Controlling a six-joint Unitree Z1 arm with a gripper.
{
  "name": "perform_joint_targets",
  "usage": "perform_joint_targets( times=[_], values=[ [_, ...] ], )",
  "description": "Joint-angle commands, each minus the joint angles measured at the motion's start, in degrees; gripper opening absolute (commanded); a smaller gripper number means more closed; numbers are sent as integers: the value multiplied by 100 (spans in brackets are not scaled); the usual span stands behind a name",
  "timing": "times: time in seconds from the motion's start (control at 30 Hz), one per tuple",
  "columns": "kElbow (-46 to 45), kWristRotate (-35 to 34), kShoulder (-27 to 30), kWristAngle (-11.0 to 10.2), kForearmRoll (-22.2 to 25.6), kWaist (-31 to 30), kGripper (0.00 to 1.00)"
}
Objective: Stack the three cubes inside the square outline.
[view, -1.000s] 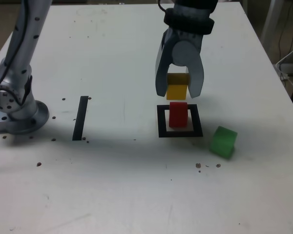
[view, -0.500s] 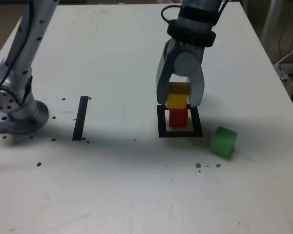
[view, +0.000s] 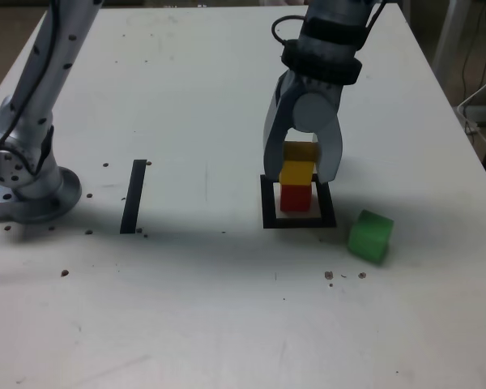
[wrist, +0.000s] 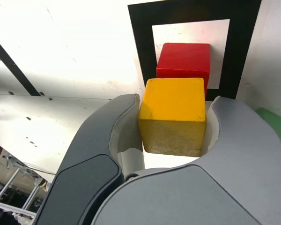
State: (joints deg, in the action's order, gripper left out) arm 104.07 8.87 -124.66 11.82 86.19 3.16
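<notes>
Clearly no cube point(view: 296, 173) bears any readable writing.

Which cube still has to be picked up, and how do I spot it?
Find the black tape square outline on the white table. Just off its corner, toward the exterior view's right, sits the small matte green cube, alone on bare tabletop, unstacked.

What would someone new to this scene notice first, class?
The gripper near the table's middle is shut on a yellow cube, holding it right over a red cube that sits inside the black square outline. A green cube lies alone outside the outline, toward the exterior view's right.
</notes>
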Motion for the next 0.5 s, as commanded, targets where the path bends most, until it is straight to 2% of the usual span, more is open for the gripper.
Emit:
perform_joint_targets(
  times=[0.0,0.13,0.47],
  values=[
    [-9,9,-25,15,-37,-8,31],
    [-44,9,-25,34,-64,-8,41],
    [-200,33,-29,79,-184,-8,83]
  ],
)
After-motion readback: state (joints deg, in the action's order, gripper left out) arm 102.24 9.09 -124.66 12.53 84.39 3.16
